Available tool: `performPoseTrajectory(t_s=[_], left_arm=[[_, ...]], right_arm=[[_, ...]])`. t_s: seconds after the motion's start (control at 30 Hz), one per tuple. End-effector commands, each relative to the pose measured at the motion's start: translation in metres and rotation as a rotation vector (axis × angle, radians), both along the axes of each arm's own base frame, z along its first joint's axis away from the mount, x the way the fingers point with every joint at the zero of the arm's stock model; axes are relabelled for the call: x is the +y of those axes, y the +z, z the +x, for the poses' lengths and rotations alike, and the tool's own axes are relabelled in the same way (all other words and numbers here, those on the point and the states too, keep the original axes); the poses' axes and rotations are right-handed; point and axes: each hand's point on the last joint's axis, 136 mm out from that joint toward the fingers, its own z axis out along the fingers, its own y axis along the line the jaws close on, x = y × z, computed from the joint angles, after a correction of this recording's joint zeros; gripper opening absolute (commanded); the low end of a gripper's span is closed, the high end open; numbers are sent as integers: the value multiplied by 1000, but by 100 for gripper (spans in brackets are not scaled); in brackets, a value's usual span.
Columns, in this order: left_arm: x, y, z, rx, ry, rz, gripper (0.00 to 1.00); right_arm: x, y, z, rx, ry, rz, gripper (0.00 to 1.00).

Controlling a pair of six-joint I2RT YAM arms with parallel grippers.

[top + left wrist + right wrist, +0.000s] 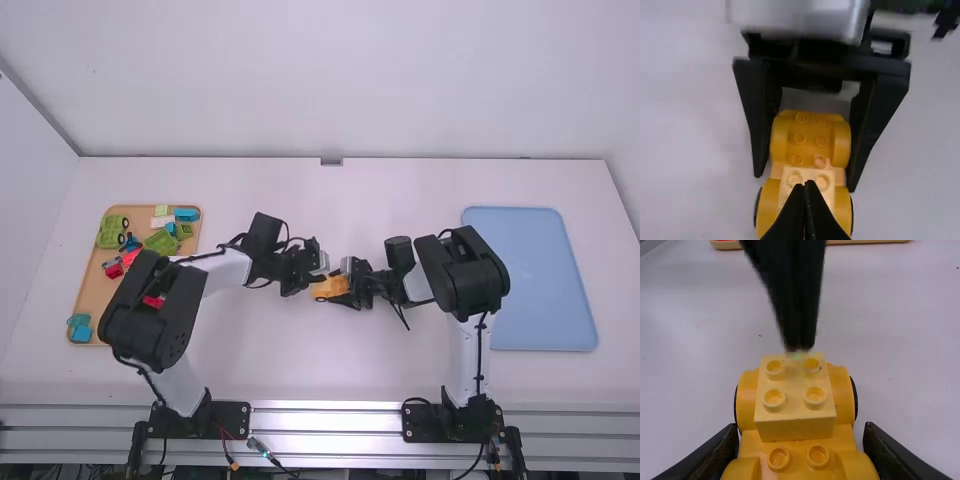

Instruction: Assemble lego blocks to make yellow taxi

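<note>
Taking the high view's tabletop as a clock, the yellow car (326, 288) is sitting near the centre. The right gripper (343, 287) is coming in at it from three o'clock, grasping its yellow body with one finger pressing each side. The left gripper (318, 272) is reaching in from about ten o'clock, its fingertips clenched together and pointing down at the pale yellow four-stud block (795, 429); whether they are touching it, I cannot tell. That block is sitting on the body between two yellow fenders.

A wooden tray (88, 291) is lying at nine o'clock, holding a green wheeled piece (109, 232) at its ten, a light-blue block (187, 214) at its one and teal pieces (80, 330) at its seven. A blue tray (530, 280) is lying at three o'clock.
</note>
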Motion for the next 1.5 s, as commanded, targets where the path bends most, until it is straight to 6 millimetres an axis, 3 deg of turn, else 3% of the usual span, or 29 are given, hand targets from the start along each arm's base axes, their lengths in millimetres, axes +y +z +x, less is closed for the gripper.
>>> performPoseTrajectory(t_s=[0.0, 0.07, 0.1, 0.2, 0.33, 0.53, 0.57, 0.6, 0.63, 0.73, 0.9, 0.97, 1.1, 1.47], left_arm=[[-2, 57, 6, -125, -20, -92, 2], [0, 72, 7, -157, -20, -116, 2], [6, 91, 8, -199, -13, -146, 2], [21, 105, 12, -234, 30, -156, 2], [47, 94, 16, -167, 136, -155, 2], [95, 54, 33, -64, 387, -92, 2], [111, 47, 40, -42, 490, -104, 33], [117, 46, 43, -36, 536, -116, 47], [120, 45, 44, -32, 554, -121, 52], [144, 42, 55, -11, 730, -176, 99], [160, 37, 60, -11, 876, -207, 99], [163, 34, 59, -23, 903, -205, 99], [165, 30, 56, -25, 909, -205, 99], [164, 28, 54, -20, 911, -198, 99]], right_arm=[[-3, -12, 3, 4, -33, -50, 54], [-3, -12, 3, 3, -34, -50, 53], [-3, -12, 3, 3, -33, -50, 54], [-3, -12, 3, 2, -34, -50, 53], [-3, -12, 3, 2, -33, -50, 56], [-3, -12, 3, 3, -33, -50, 57], [-3, -12, 3, 2, -33, -50, 57], [-3, -12, 3, 2, -34, -50, 57], [-3, -12, 3, 2, -34, -50, 57], [-3, -12, 3, 3, -34, -50, 61], [-3, -12, 3, 4, -34, -50, 70], [-3, -12, 3, 5, -34, -50, 83], [-3, -10, 5, 45, -56, -42, 99], [-12, -2, 11, 118, -113, -62, 99]])
